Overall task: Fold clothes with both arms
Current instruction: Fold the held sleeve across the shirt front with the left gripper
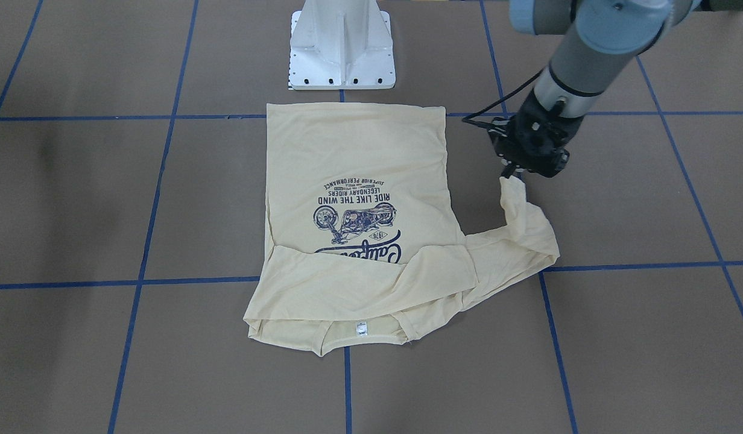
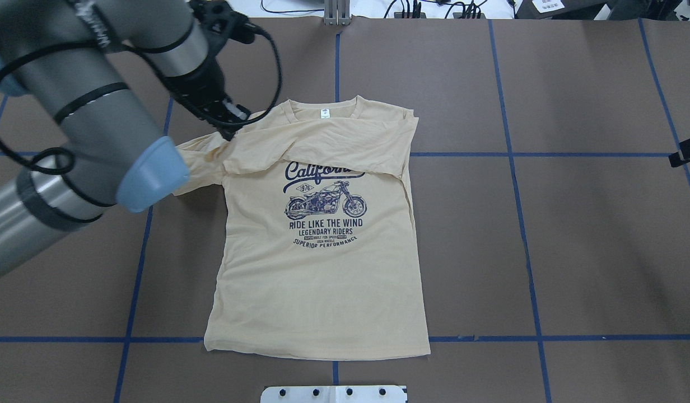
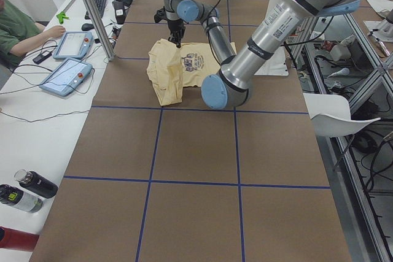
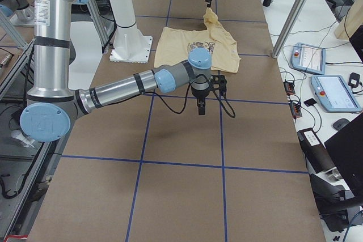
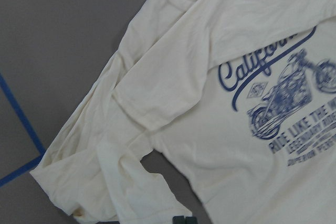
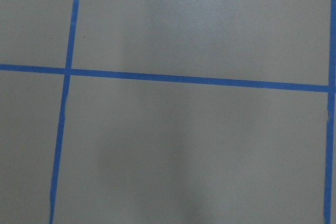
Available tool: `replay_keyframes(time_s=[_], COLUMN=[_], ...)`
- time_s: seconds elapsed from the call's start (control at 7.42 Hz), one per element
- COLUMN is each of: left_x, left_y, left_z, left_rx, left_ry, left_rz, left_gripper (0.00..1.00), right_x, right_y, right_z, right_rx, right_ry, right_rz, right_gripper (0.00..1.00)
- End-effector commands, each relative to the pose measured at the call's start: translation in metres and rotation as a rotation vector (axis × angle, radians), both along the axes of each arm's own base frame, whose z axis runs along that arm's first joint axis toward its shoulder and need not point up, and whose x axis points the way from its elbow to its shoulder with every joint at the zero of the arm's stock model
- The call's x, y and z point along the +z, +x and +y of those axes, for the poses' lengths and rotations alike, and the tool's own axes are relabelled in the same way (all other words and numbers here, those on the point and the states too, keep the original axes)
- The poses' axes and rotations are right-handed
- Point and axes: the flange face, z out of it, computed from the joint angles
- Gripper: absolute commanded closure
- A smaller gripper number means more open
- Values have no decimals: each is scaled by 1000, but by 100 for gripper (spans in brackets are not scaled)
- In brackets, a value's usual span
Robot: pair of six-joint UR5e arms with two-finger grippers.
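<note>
Gripping the cuff of one long sleeve (image 1: 519, 211): black two-finger left gripper (image 1: 509, 173), jaws clamped on the fabric, cuff end raised off the table. Pale cream-yellow thin long-sleeved T-shirt (image 1: 353, 157) lies flat, print up, on the brown table with blue tape grid (image 1: 619, 199), hem toward the white pedestal base (image 1: 341, 48). Other sleeve (image 2: 345, 140) is folded across the chest, covering part of the navy "California" motorcycle print (image 2: 322, 207). Black right gripper (image 4: 201, 106) hangs over bare table beside the shirt, not touching; can't tell if its jaws are apart or together
</note>
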Motion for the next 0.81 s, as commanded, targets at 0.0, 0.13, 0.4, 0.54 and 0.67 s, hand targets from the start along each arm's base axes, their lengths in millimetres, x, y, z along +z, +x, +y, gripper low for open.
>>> replay_keyframes(time_s=[0.0, 0.13, 0.4, 0.54, 0.67], left_x=[-111, -109, -121, -129, -139], left_y=[125, 184, 246, 260, 267], left_z=[-18, -11, -4, 13, 25], left_rx=[-30, -55, -127, -176, -200], left_ry=[-144, -193, -259, -320, -359], left_rz=[-13, 34, 72, 93, 143], left_gripper=[100, 100, 100, 58, 30], right_x=[-1, -1, 0, -1, -1], right_y=[0, 0, -1, -1, -1], right_z=[-1, -1, -2, -2, -2], right_rx=[1, 2, 0, 5, 10], right_ry=[2, 1, -1, -5, -11], right_rz=[0, 0, 0, -1, -3], right_gripper=[0, 0, 0, 0, 0])
